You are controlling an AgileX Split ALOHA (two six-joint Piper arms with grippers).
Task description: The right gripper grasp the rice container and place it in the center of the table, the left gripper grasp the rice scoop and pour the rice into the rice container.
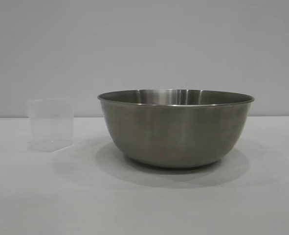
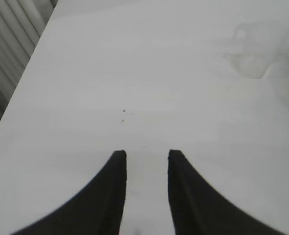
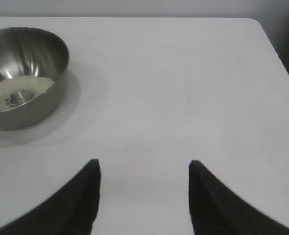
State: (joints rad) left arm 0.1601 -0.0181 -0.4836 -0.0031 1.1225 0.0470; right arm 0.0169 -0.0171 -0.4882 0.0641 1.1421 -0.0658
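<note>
The rice container, a big steel bowl, stands on the white table near the middle. The right wrist view shows it with a patch of rice on its bottom. The rice scoop, a translucent plastic cup, stands upright to the bowl's left and looks empty; it shows faintly in the left wrist view. My left gripper hovers over bare table, open a little, holding nothing. Away from the bowl, my right gripper is open wide and empty. Neither gripper appears in the exterior view.
A table edge runs along one side of the left wrist view, with ribbed slats beyond it. The table's far corner shows in the right wrist view. A grey wall stands behind the table.
</note>
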